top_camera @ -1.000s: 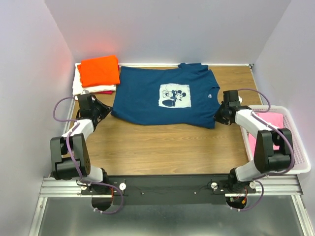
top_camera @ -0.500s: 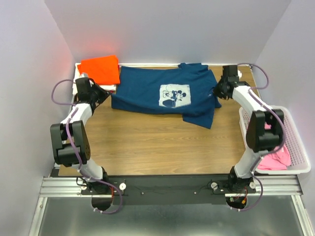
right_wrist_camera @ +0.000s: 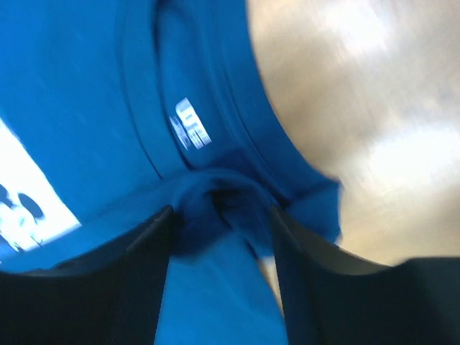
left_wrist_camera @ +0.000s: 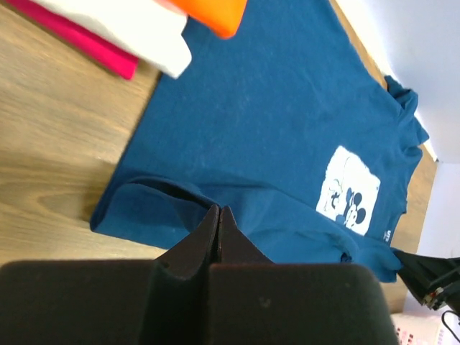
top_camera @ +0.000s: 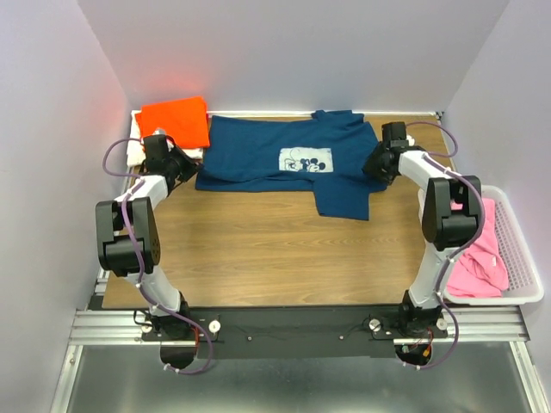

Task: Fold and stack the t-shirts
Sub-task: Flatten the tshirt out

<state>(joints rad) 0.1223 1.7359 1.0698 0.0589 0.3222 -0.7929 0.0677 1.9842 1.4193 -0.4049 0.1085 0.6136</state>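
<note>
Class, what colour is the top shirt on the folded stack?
The top shirt is bright orange; top external view.

Seeing navy tee [top_camera: 258, 159] with white cartoon-mouse print [top_camera: 306, 160]. Also bright orange tee [top_camera: 175, 123] over cream-white tee [left_wrist_camera: 122, 25] over magenta-red tee [left_wrist_camera: 79, 37]. Pink tee [top_camera: 478, 258] in white mesh basket [top_camera: 521, 258]. Light-brown woodgrain on table [top_camera: 275, 249].

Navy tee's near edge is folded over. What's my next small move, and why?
Probably open the left tool to drop its corner. It is pinched shut on the navy t-shirt, whose near edge lies doubled over the body, while the right tool stands open around cloth near the collar.
</note>
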